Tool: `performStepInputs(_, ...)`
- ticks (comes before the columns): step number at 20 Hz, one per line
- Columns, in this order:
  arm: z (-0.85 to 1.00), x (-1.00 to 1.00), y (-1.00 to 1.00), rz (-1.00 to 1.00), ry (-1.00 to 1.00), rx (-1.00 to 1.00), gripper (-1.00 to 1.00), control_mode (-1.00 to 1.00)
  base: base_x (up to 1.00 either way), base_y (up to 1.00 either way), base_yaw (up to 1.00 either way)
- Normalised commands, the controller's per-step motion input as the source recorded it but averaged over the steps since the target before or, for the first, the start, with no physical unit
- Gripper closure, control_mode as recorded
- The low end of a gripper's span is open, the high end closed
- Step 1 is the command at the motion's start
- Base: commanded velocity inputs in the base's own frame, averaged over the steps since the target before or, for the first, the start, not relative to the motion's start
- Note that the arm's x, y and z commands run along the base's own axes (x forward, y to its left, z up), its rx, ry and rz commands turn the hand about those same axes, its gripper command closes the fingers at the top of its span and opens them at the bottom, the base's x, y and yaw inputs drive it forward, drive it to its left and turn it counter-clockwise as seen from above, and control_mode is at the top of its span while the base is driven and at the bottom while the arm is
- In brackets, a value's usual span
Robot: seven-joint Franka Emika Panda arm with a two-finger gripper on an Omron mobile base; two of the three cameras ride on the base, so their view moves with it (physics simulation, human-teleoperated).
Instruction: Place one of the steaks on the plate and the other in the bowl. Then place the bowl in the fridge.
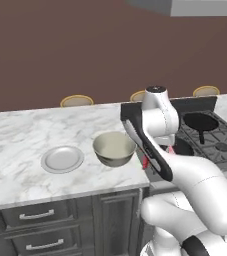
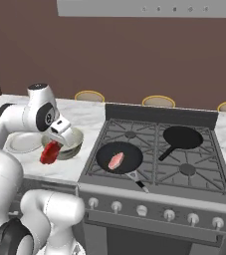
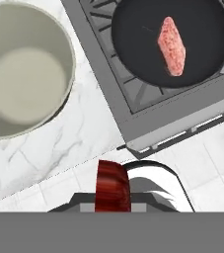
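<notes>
Brown wall (image 1: 60,45); marble counter (image 1: 20,135); dark drawers (image 1: 40,230); grey stove (image 2: 184,154); white tiled floor (image 3: 202,163).

The counter (image 1: 20,135) looks like polished white marble with grey veining. On it the bowl (image 1: 114,148) is smooth, beige-cream with a soft sheen, and the plate (image 1: 62,159) is a smooth light grey-silver, faintly glossy. The red steak (image 2: 49,152) looks wet and glossy with darker streaks; the pink steak (image 2: 117,159) looks grainy and matt. Its pan (image 2: 119,157) is matt black, as is the second pan (image 2: 182,137). The stove (image 2: 154,199) front reads as brushed grey metal under dark matt grates. The cabinet drawers (image 1: 40,232) are dark and matt, with metal handles.
</notes>
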Motion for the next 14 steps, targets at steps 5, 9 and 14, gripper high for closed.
performStepInputs(5,0.00,0.00,0.00,0.00,0.00,0.00,1.00,1.00,0.00,0.53,0.00)
performStepInputs(9,0.00,0.00,0.00,0.00,0.00,0.00,1.00,1.00,0.00,0.18,0.00)
performStepInputs(14,0.00,0.00,0.00,0.00,0.00,0.00,1.00,-1.00,0.00,0.00,0.00)
